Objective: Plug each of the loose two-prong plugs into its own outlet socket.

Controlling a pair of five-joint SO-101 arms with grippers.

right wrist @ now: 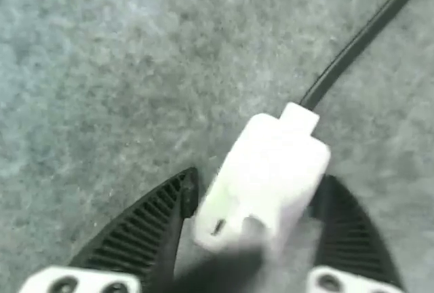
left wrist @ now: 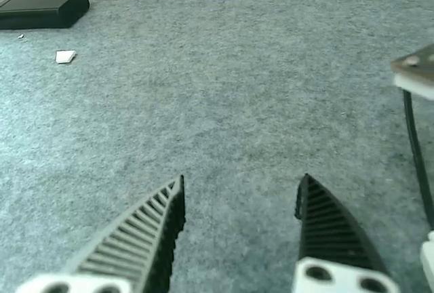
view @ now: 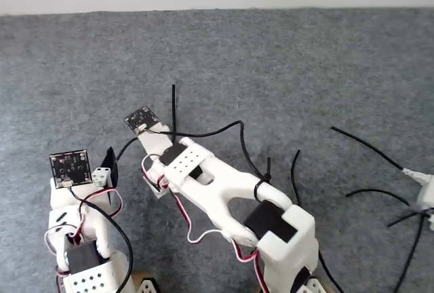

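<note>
Two arms stand on one grey, short-napped carpet (view: 271, 55). The left gripper (left wrist: 241, 180) hangs over bare carpet, released, its two black ribbed wedge-shaped fingers (left wrist: 152, 228) spread well apart with nothing between them. Far beyond it, in the left wrist view, lie one flat black rectangular box (left wrist: 42, 8) and one small white scrap (left wrist: 65, 56). In the middle, the right gripper (right wrist: 256, 183) is closing on one white plug (right wrist: 271, 171), a smooth, rounded plastic block lying between the two ribbed fingers, which do not yet grip its sides. One thin black cord (right wrist: 359, 42) leaves its narrow end. At the table's right edge lies a white plastic fitting (view: 426, 194) with several thin black cords (view: 369, 147) curving away from it over the carpet, well apart from both arms.
</note>
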